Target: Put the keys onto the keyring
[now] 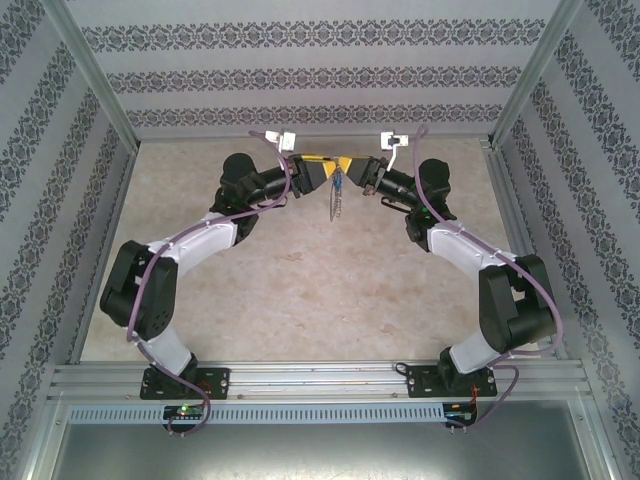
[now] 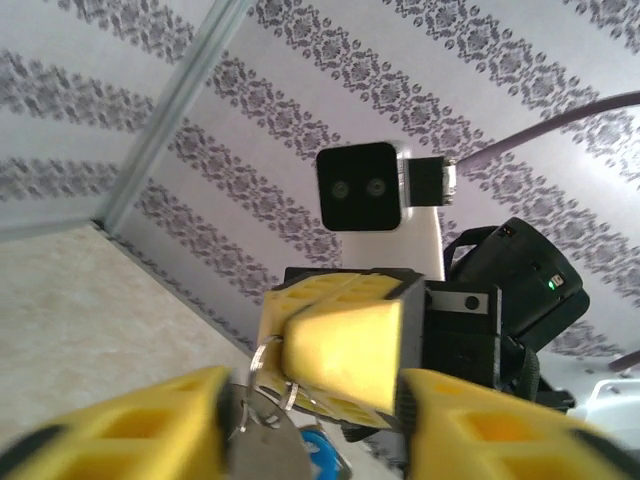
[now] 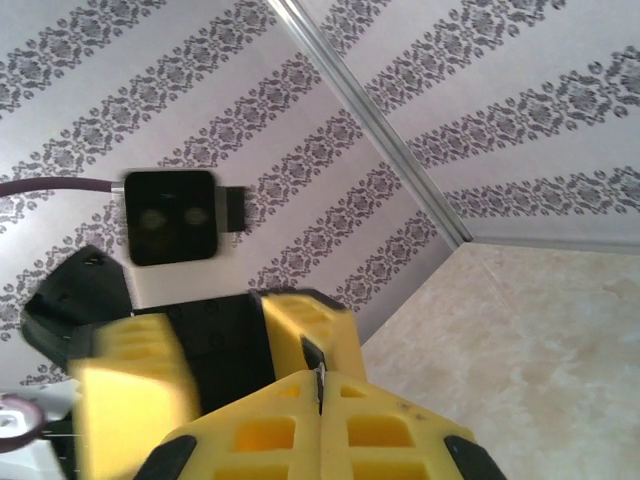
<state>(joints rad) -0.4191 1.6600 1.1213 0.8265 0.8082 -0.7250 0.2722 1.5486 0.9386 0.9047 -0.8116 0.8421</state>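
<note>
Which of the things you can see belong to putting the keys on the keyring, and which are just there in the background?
Part of the job:
keys, with the blue tag
keyring, hanging between the arms
left gripper, fingers apart
right gripper, fingers shut

Just there:
table
patterned walls
metal frame
</note>
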